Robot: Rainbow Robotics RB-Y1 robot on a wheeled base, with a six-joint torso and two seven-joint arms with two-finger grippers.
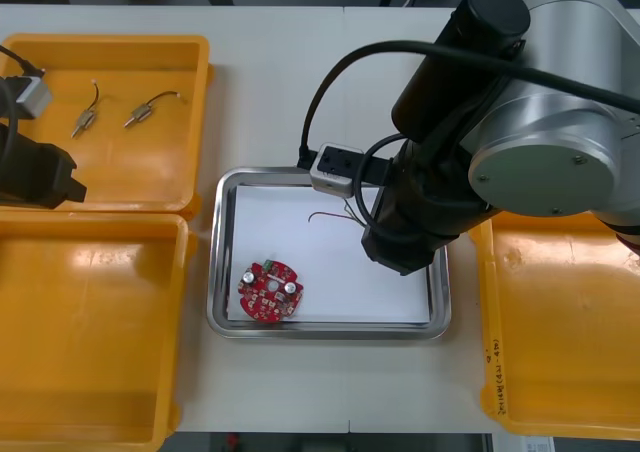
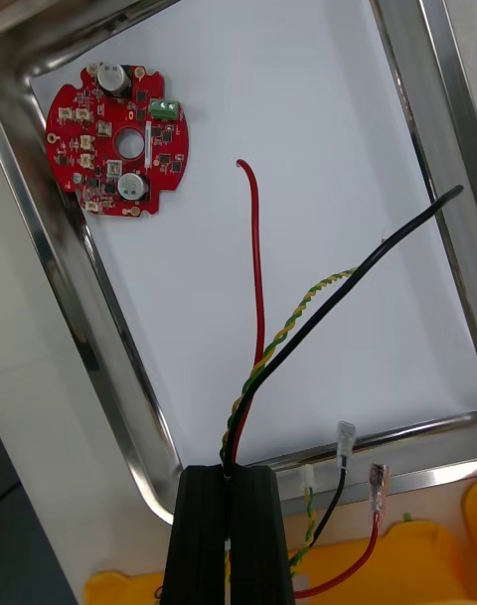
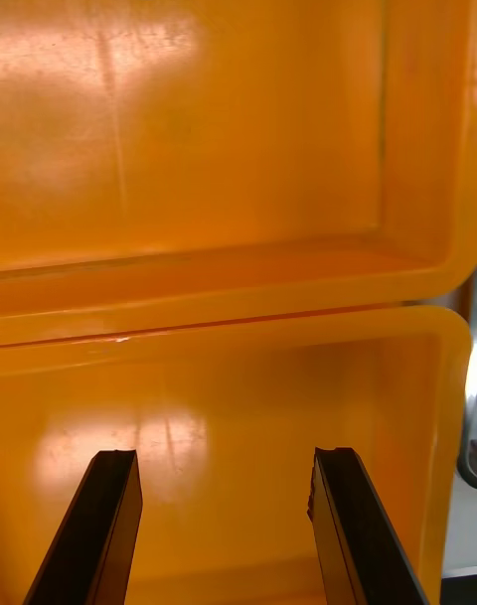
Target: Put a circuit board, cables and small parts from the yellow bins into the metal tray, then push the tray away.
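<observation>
My right gripper (image 2: 231,476) hangs over the metal tray (image 2: 99,337), shut on a bundle of cables: a red one (image 2: 259,267), a black one (image 2: 378,257) and a twisted yellow-green one (image 2: 298,317). Their free ends trail over the tray's white inside. Their connector ends (image 2: 376,486) dangle beside the fingers over the tray's rim. A round red circuit board (image 1: 270,290) lies in the tray (image 1: 215,272), away from the cables (image 1: 335,214). My left gripper (image 3: 224,526) is open over the left bins, with nothing between its fingers (image 3: 104,526).
Two small metal parts (image 1: 85,120) with short leads lie in the far left yellow bin (image 1: 190,122). The near left bin (image 1: 100,322) and the near right bin (image 1: 560,322) flank the tray. The right arm's bulk hides the tray's right side and the far right bin.
</observation>
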